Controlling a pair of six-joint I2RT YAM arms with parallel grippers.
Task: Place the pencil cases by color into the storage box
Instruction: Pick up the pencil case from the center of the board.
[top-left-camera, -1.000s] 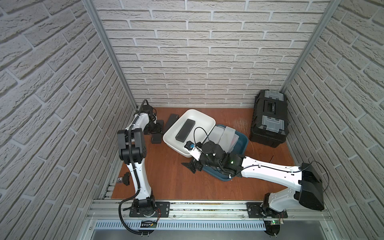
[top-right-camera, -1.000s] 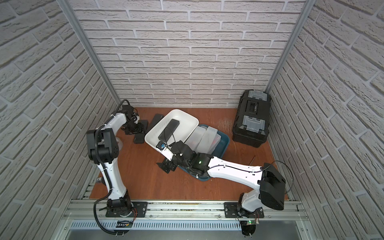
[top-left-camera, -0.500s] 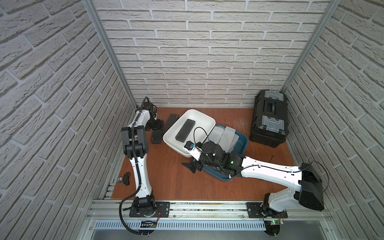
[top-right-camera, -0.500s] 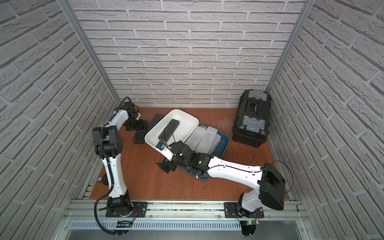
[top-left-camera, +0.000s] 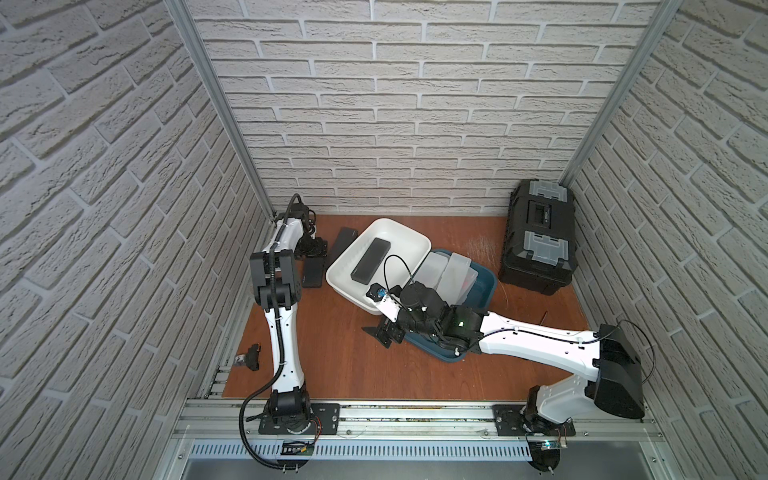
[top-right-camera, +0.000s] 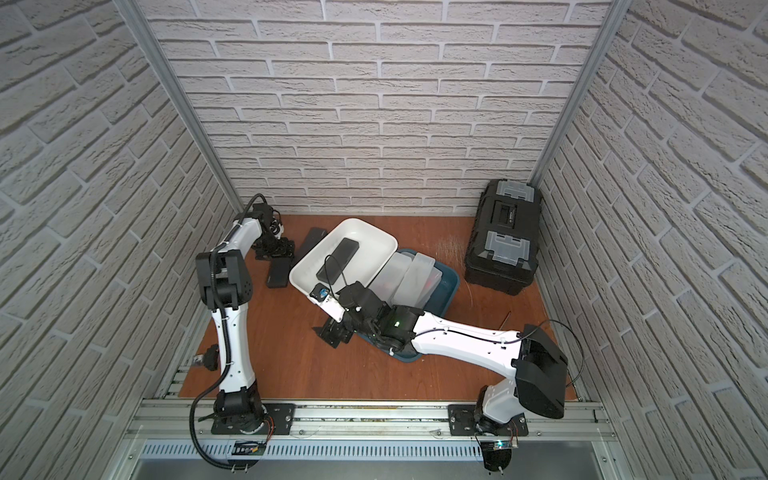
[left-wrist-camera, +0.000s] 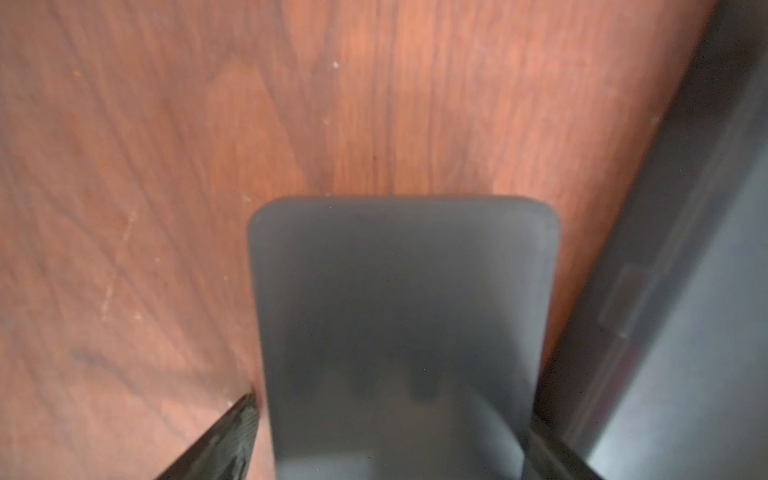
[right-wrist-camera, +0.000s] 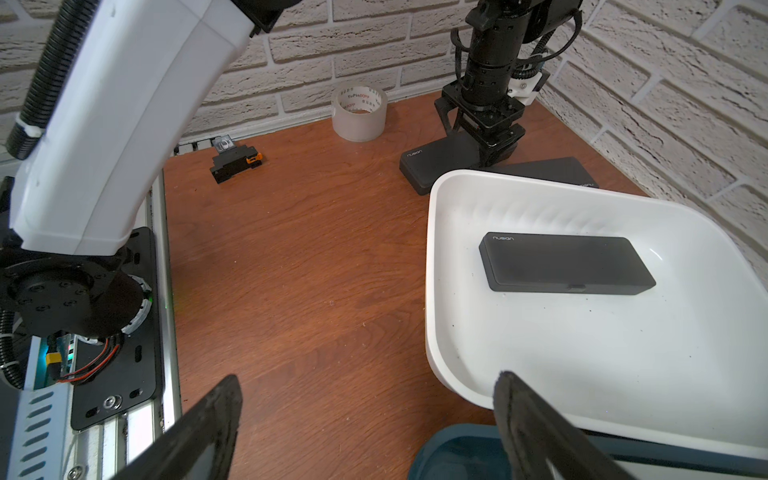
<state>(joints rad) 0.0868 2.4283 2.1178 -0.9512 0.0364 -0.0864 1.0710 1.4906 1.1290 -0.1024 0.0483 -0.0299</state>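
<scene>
A black pencil case (left-wrist-camera: 399, 291) lies flat on the wooden table at the back left (top-left-camera: 312, 272). My left gripper (left-wrist-camera: 392, 415) stands straight down over it (right-wrist-camera: 484, 141), fingers along both long sides, still open but closing. Beside it a second black case (top-left-camera: 345, 241) lies against the white box (top-left-camera: 399, 245). Another black case (right-wrist-camera: 565, 262) rests inside that white box. Frosted white cases (top-left-camera: 451, 274) are stacked in the blue box (top-left-camera: 486, 286). My right gripper (right-wrist-camera: 365, 390) hangs open and holds nothing, well above the table at the near corners of both boxes (top-left-camera: 380, 334).
A black toolbox (top-left-camera: 538, 237) stands at the back right. A clear tape roll (right-wrist-camera: 359, 112) sits by the left wall. A small black and orange part (right-wrist-camera: 237, 162) lies near the left rail. Brick walls close in on three sides.
The left arm's elbow has swung toward the back wall while its gripper stayed over the black case. The right arm has not moved.
</scene>
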